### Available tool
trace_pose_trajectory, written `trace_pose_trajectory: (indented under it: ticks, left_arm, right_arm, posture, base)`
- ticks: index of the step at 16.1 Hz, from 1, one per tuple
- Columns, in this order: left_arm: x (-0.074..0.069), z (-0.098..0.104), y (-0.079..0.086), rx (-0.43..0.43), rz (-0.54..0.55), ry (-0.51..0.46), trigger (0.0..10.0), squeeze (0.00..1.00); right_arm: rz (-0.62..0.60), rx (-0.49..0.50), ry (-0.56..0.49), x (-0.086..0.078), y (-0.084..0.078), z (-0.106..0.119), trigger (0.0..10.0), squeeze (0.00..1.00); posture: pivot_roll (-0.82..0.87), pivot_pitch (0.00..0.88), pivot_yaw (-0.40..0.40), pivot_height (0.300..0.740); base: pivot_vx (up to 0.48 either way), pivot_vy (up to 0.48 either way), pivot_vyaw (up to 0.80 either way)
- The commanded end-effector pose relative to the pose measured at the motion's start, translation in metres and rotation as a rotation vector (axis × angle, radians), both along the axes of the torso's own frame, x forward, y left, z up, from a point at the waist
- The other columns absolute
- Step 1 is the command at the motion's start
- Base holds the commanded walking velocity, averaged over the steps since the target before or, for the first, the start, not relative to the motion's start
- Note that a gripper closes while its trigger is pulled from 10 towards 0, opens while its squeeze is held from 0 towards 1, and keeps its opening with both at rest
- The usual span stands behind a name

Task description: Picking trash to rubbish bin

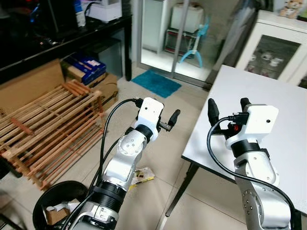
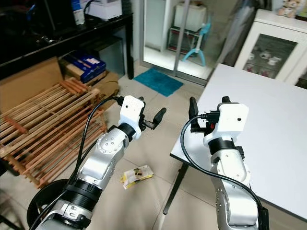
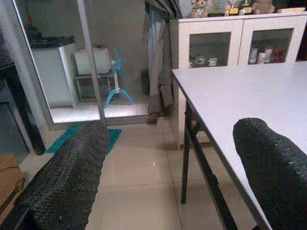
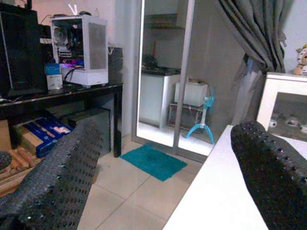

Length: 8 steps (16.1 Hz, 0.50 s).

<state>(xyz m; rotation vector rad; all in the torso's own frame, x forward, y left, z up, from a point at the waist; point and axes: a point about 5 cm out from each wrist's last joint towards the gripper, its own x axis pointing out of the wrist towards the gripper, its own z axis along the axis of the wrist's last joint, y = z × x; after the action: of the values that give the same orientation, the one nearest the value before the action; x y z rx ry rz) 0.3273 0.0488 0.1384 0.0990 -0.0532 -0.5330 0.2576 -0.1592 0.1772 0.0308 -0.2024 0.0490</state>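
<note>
- Left gripper is raised with fingers apart and empty; the flat yellow printed wrapper lies on the tiled floor below it, near the white table's black leg.
- To grasp it, I judge the arm must lower and tilt fingertips downward.
- Right gripper hovers spread and empty over the table edge.
- The round black rubbish bin, below and behind the left gripper, holds pale cardboard scraps.

black fingers spread, white table, cabinet

Our left arm partly covers the yellow wrapper. The black bin is cut off by the edge. Its contents are pale cardboard scraps.
</note>
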Motion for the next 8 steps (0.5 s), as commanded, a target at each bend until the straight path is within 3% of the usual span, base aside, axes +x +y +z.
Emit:
trace_pose_trajectory:
  ticks: [1,8]
  left_arm:
    - [0.0014,0.0008,-0.0038,0.018,-0.009,0.007,10.0,0.0]
    - [0.0012,-0.003,-0.0022,0.039,-0.007,0.022,10.0,0.0]
  right_arm:
    - [-0.003,0.008,0.009,0.0007,-0.0005,0.0003,10.0,0.0]
    - [-0.007,0.019,0.017,0.0003,-0.0006,-0.0021,10.0,0.0]
  posture:
    - [0.15,0.001,-0.067,0.74]
    - [0.15,0.005,-0.062,0.74]
  base:
    - [0.0,0.0,0.0]
    - [-0.377,0.0,0.0]
